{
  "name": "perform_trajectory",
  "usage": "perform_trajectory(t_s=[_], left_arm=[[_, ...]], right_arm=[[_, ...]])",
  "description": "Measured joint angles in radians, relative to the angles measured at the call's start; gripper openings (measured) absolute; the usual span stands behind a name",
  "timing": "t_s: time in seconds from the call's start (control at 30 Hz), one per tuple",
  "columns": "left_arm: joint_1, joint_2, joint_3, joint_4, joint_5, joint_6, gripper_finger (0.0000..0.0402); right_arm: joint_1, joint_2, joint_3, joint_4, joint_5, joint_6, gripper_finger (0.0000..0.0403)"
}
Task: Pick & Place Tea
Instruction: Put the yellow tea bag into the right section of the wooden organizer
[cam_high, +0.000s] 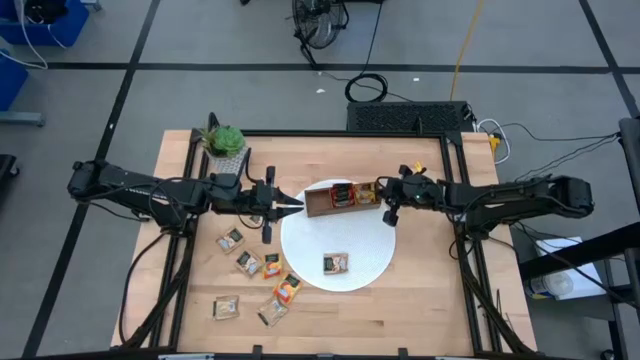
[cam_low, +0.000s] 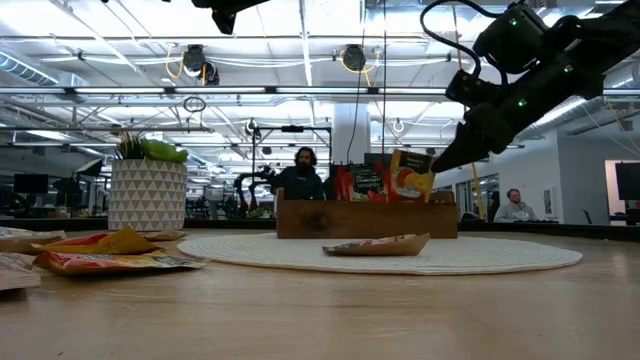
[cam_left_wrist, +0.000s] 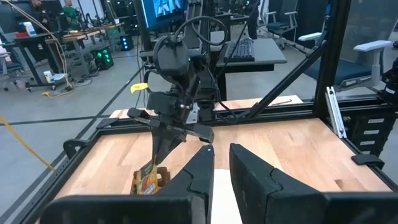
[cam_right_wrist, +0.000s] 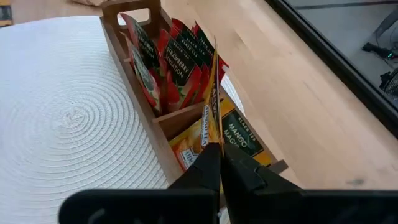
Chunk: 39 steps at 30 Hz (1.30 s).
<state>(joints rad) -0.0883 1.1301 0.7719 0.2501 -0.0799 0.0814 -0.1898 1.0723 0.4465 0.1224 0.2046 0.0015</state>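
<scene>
Right fingers (cam_right_wrist: 219, 163) pinch an orange-yellow sachet (cam_right_wrist: 212, 102) edge-on above the tray (cam_right_wrist: 134, 81).

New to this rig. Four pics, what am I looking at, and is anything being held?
Two robot arms work at a wooden table. One picture looks straight down, one sits level at table height, and one comes from each wrist. A white mat carries a wooden tray with red and yellow tea sachets standing in it, plus one loose sachet. More sachets lie on the table near a potted plant. The right gripper is shut on a yellow sachet over the tray. The left gripper hovers at the tray's other end, holding nothing.
</scene>
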Motion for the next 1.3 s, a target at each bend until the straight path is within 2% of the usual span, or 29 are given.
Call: perform_trajectory(t_s=[0.37, 0.87, 1.0, 1.13, 1.3], left_arm=[[0.004, 0.0, 0.0, 0.002, -0.009, 0.001, 0.0058], [0.004, 0.0, 0.0, 0.007, -0.008, 0.0, 0.0058], [0.004, 0.0, 0.0, 0.007, -0.009, 0.0, 0.0058], [0.004, 0.0, 0.0, 0.007, -0.009, 0.0, 0.0058], [0.004, 0.0, 0.0, 0.007, -0.008, 0.0, 0.0058]], right_arm=[[0.008, -0.034, 0.0, -0.11, 0.002, 0.063, 0.0], [-0.032, 0.142, 0.004, 0.028, 0.01, -0.03, 0.0], [-0.032, 0.149, 0.004, 0.058, 0.006, -0.024, 0.0002], [-0.031, 0.129, 0.001, 0.053, 0.005, -0.025, 0.0029], [-0.031, 0.126, -0.001, 0.093, 0.007, -0.04, 0.0096]])
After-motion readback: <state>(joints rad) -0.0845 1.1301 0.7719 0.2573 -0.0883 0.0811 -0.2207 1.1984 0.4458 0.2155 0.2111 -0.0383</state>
